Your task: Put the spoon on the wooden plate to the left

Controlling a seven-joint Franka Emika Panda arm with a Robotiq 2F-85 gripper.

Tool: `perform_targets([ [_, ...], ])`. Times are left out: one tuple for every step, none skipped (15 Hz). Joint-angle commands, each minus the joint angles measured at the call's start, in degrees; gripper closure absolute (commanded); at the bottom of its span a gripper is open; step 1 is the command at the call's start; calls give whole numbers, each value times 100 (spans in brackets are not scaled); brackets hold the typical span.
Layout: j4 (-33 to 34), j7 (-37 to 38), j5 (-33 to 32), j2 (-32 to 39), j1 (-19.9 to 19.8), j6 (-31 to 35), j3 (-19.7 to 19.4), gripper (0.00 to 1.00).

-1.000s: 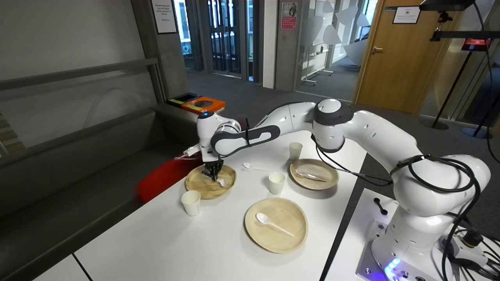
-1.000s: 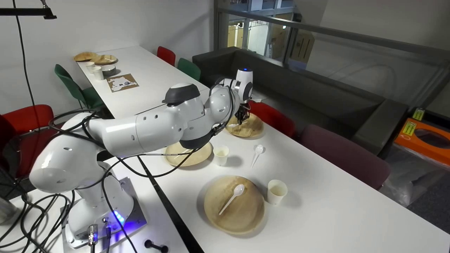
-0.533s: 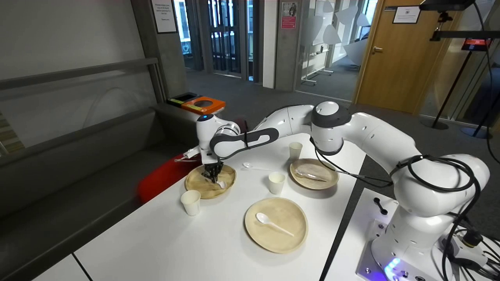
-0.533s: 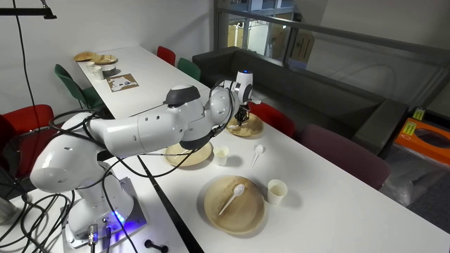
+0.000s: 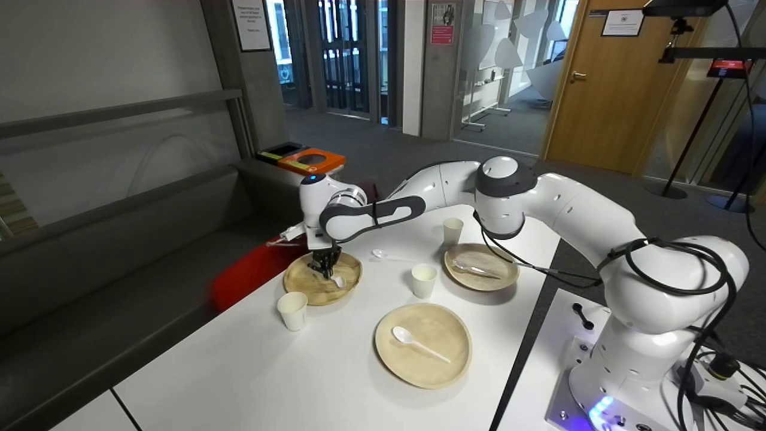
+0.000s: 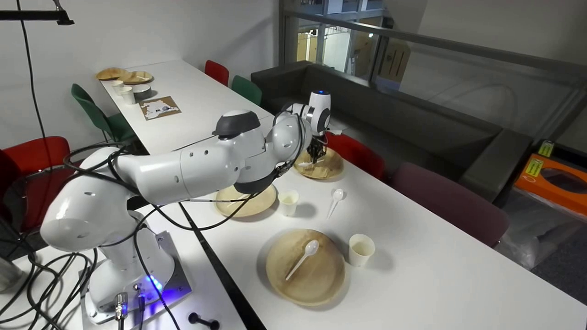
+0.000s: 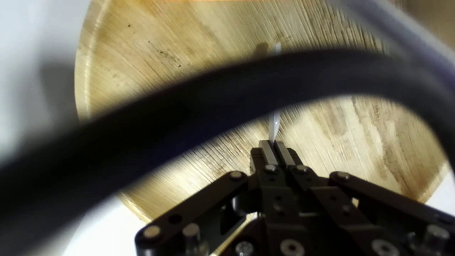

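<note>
The small white spoon [image 5: 339,281] is over the inside of a round golden-wood plate [image 5: 323,294] with a raised rim, held by the black tool [image 7: 272,142], whose jaws are pressed together on its handle. Gripped there, its bowl juts toward the white robot base [image 5: 628,353] and the handle's end points away, probably so that it stays balanced and goes down level. In the wrist view a dark shadow [image 7: 261,49] beside the handle's tip suggests that end is off the wood; whether the bowl touches I cannot tell. Setting down seems the step in hand, if this plate is the one meant. Just beside it, a cream-coloured cup [image 5: 293,311] stands upright on the white bench [image 5: 239,371], where another white spoon [image 5: 379,254] lies.
</note>
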Motion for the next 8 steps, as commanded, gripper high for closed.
perform_targets([
  [20, 0, 0, 0, 12, -18, 0, 96],
  [32, 0, 0, 0, 20, -30, 0, 96],
  [37, 0, 0, 1, 24, -36, 0, 99],
  [38, 4, 1, 3, 25, -31, -8, 99],
  [23, 0, 0, 6, 19, -33, -11, 99],
  [13, 0, -9, 9, 17, -29, -18, 99],
  [7, 0, -13, 10, 18, -29, -23, 99],
  [8, 0, -15, 9, 22, -29, -27, 99],
])
